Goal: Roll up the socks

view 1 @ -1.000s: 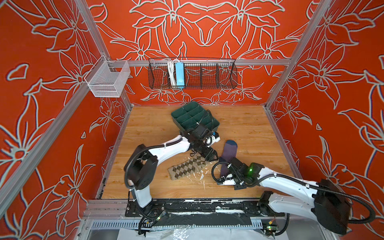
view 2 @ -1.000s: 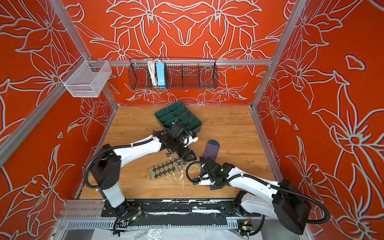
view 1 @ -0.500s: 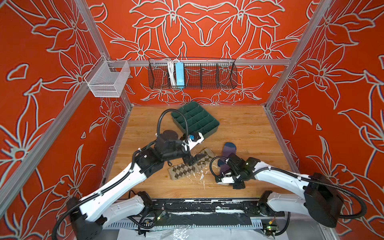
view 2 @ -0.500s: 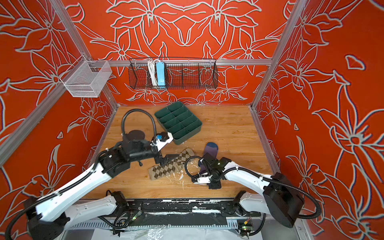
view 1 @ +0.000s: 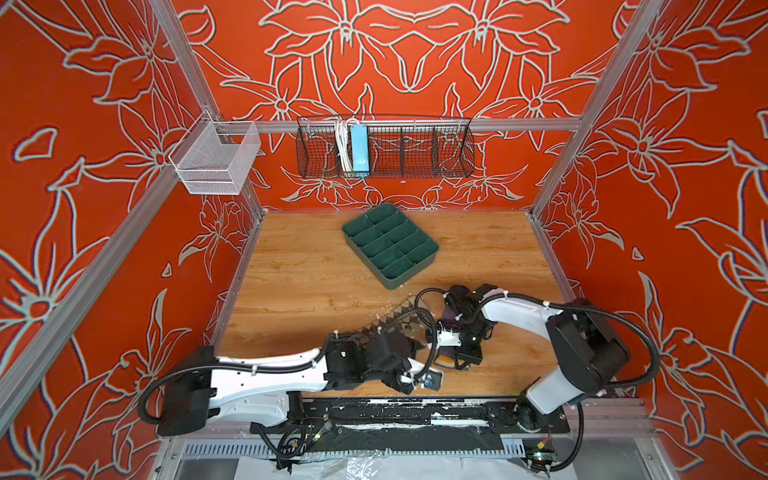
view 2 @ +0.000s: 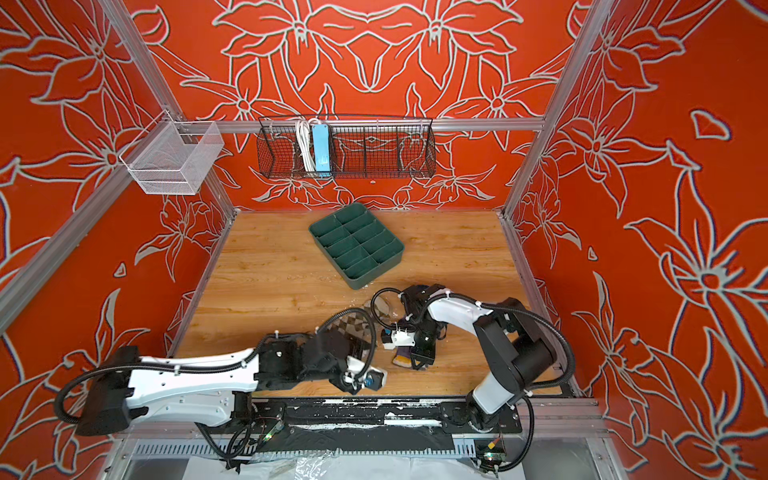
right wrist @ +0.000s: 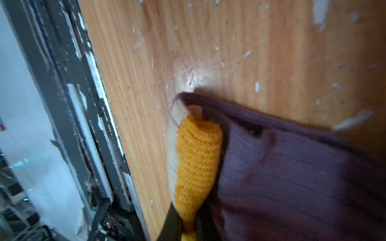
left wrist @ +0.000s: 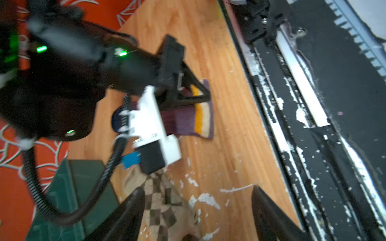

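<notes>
Two socks lie near the wooden table's (view 1: 311,282) front edge. Your left gripper (left wrist: 198,215) hovers, jaws wide apart, over the flat beige argyle sock (left wrist: 165,208). Just right of it, your right gripper (right wrist: 188,229) pinches the purple sock (right wrist: 292,177) by its bunched yellow-orange cuff.

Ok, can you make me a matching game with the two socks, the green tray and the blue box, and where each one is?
Things: 1 purple sock; 2 argyle sock; 3 green tray; 4 blue box.
Places: A in the wall basket; B cuff pinched by right end effector; C far side of the table; D partly under the left arm.
Pairs: 1-B, 2-D, 3-C, 4-A.
</notes>
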